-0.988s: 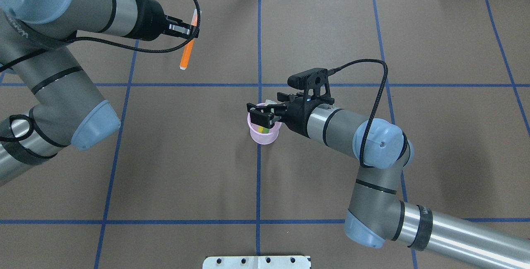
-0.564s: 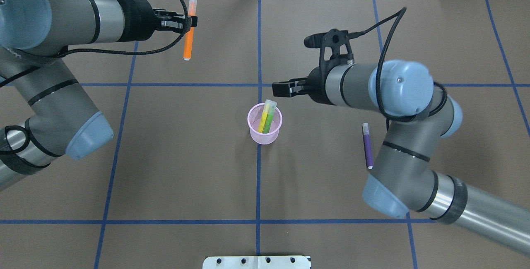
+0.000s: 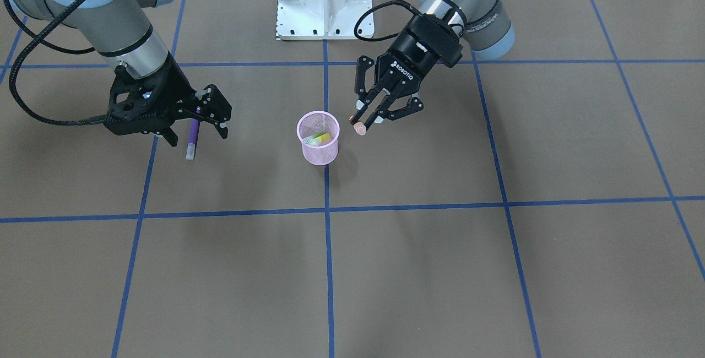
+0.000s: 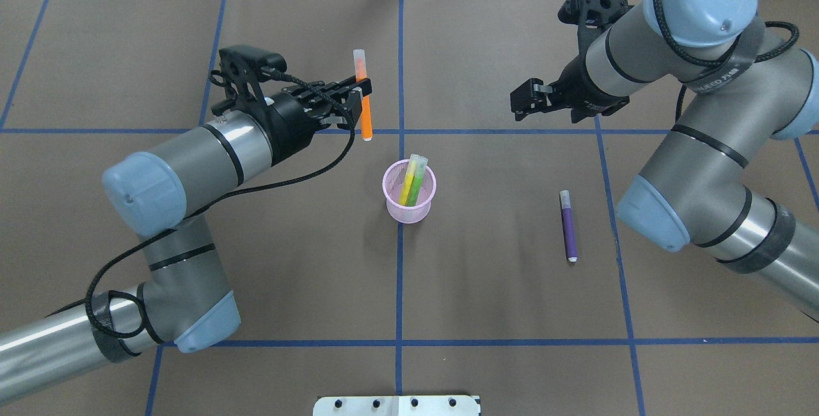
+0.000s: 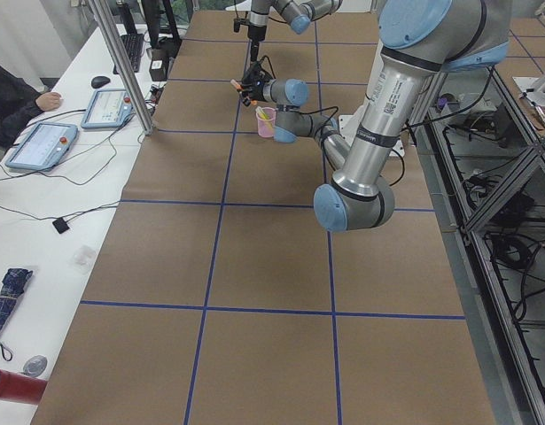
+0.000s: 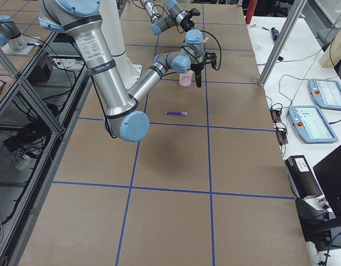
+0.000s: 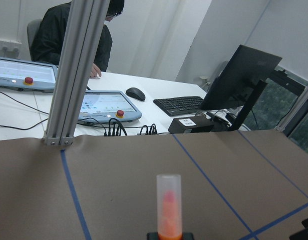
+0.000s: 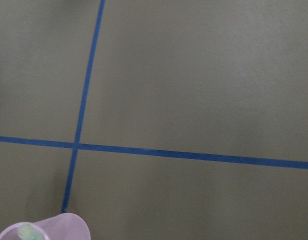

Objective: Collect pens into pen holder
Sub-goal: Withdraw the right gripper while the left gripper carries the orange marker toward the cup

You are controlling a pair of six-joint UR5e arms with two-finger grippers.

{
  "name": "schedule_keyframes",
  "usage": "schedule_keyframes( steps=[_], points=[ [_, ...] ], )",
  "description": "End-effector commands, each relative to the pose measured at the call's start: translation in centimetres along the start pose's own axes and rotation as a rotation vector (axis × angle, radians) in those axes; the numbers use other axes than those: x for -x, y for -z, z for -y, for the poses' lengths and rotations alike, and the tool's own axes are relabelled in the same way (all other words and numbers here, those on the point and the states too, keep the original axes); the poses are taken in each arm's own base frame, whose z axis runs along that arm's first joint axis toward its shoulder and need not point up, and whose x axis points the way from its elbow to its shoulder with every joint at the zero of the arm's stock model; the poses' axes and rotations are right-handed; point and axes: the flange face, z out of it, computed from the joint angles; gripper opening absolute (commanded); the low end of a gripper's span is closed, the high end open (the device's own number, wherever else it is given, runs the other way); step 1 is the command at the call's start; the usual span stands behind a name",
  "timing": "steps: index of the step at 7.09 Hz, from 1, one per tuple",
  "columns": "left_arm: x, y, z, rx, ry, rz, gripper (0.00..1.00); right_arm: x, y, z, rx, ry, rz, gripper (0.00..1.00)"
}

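Nearest to the robot we see the purple pen (image 4: 567,226). It lies flat on the table, well apart from the pen holder (image 4: 409,213) on the right arm's side, and nothing touches it. The pen holder stands upright on the middle blue line. Inside it lean the yellow pen (image 4: 407,185) and the green pen (image 4: 417,184), with their pale caps above the far part of the rim.

Just beyond the holder, the left gripper (image 4: 359,99) has its fingers closed on the orange pen (image 4: 365,118). It holds the pen about level, cap end away from the robot, near the mouth but not yet over it. Farther off, the right gripper (image 4: 523,101) hangs high with its jaws spread wide and nothing between them.

In our judgement the main risk is at the drop:
- The holder looks light, so if the pen's lower end comes down on the rim, the cup may tip and spill.
- The two leaning caps fill part of the mouth and can deflect the orange pen out.

The purple pen is slim and round and could roll away from a pinch that is off centre.
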Motion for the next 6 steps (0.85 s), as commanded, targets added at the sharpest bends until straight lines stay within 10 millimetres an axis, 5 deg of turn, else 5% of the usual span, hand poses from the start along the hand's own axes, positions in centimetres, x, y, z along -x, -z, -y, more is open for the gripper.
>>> schedule_keyframes(
  steps=[1,4,6],
  points=[
    [2.1,-1.5,-5.3,-0.051,0.029,-0.043,0.0,-0.8,-0.4,-0.1,0.021,-0.07,-0.032,0.99],
    [-0.5,-3.5,-7.2,-0.025,0.034,-0.063,0.0,-0.9,-0.5,-0.1,0.022,-0.073,-0.033,0.99],
    [-0.2,-3.3,-8.3,-0.002,0.029,-0.062,0.0,-0.9,-0.5,-0.1,0.022,-0.074,-0.033,0.99]
  ],
)
